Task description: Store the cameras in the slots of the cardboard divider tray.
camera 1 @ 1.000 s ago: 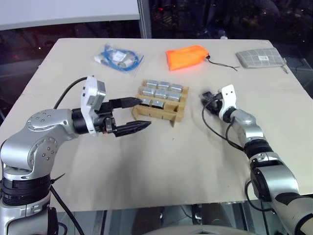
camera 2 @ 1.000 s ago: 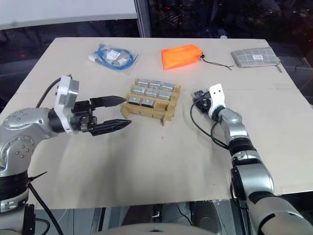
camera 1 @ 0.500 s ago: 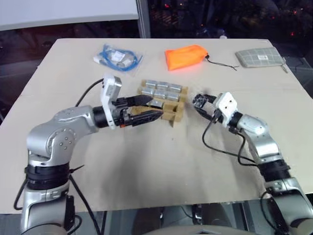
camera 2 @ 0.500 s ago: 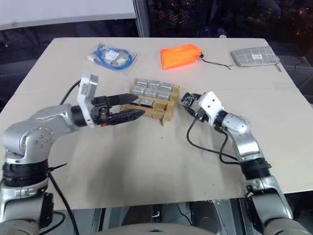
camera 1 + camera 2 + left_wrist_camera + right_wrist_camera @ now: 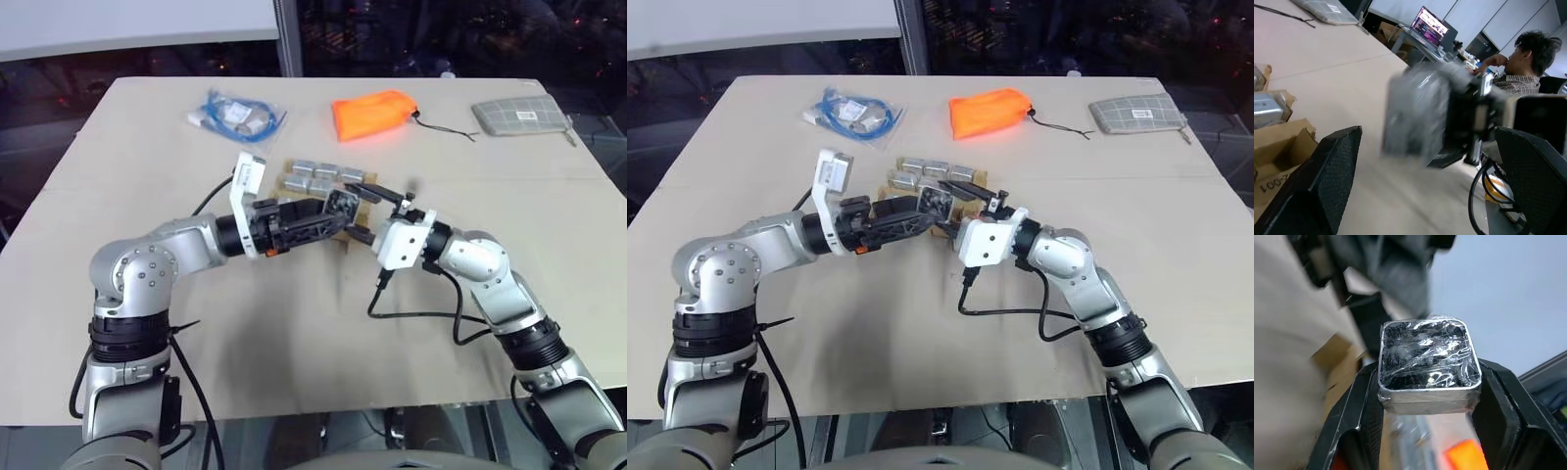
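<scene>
Left claw [image 5: 328,217] reaches across with its fingers spread wide, holding nothing, its tips beside the camera [image 5: 1427,364] that the right claw [image 5: 1425,387] pinches above the front of the tray [image 5: 351,235]. Head views show other cameras [image 5: 318,172] sitting in the tray's back slots. Right wrist view shows the held camera's black, film-wrapped face turned toward that wrist. Being a cube, it has no clear long axis.

Even, moderately bright overhead light covers the table [image 5: 490,323]; beyond its far edge the room is dark. Soft shadows lie under both arms. Wrist views smear with motion blur, and glare glints on the wrapped camera [image 5: 1426,355].
</scene>
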You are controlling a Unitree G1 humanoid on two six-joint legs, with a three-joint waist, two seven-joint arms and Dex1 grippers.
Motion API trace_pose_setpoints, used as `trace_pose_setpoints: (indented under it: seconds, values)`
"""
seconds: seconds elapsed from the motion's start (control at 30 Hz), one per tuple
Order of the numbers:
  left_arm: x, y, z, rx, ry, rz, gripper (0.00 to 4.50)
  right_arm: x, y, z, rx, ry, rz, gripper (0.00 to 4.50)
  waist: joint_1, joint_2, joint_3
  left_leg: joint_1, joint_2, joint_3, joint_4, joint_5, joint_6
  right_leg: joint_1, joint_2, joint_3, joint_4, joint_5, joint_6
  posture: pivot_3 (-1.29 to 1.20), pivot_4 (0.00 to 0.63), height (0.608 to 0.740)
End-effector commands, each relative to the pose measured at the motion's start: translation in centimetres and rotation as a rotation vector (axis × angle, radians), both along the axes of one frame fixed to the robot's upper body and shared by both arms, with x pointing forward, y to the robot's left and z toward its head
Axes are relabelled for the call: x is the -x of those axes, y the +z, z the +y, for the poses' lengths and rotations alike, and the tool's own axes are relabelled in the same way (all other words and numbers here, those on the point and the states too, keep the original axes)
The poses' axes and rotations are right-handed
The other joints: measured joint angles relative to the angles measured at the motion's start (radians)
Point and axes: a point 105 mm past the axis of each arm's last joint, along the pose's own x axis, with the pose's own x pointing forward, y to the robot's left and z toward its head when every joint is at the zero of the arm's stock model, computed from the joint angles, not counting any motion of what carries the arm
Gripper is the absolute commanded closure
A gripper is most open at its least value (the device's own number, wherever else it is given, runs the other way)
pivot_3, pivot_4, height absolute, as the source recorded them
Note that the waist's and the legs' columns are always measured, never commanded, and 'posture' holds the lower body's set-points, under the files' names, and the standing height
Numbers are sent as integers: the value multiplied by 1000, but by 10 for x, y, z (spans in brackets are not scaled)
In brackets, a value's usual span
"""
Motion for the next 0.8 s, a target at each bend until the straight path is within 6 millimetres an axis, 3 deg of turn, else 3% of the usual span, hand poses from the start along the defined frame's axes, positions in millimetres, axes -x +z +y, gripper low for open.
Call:
trace_pose_setpoints:
  seconds: [0.03, 0.3, 0.4, 0.53, 0.6, 0.8]
  values:
    - [3, 6, 1, 15, -12, -17, 0, 6, 21, -2, -51, 13, -126, 2551, 0, 0, 0, 0, 0, 0, 0, 0, 0, 0, 0, 0, 0, 0, 0, 0, 150, 740]
    - [3, 15, 1, 76, -31, -15, 0, 10, 13, -2, -30, 36, -150, 2551, -1, 0, 0, 0, 0, 0, 0, 0, 0, 0, 0, 0, 0, 0, 0, 0, 150, 740]
    - [0, 20, 2, 109, -24, -10, 873, 12, 11, 1, -9, 50, -175, 2551, -1, 0, 0, 0, 0, 0, 0, 0, 0, 0, 0, 0, 0, 0, 0, 0, 150, 740]
    - [2, 25, 4, 144, -43, -11, 2872, 13, 10, 1, -6, 51, -179, 2551, -1, 0, 0, 0, 0, 0, 0, 0, 0, 0, 0, 0, 0, 0, 0, 0, 150, 740]
    - [3, 24, 4, 147, -49, -4, 3467, 13, 10, 2, -11, 51, -178, 2551, -2, 0, 0, 0, 0, 0, 0, 0, 0, 0, 0, 0, 0, 0, 0, 0, 150, 740]
    - [7, 23, -1, 131, -70, -5, 3478, 13, 11, 2, -27, 46, -134, 2551, -1, 0, 0, 0, 0, 0, 0, 0, 0, 0, 0, 0, 0, 0, 0, 0, 150, 740]
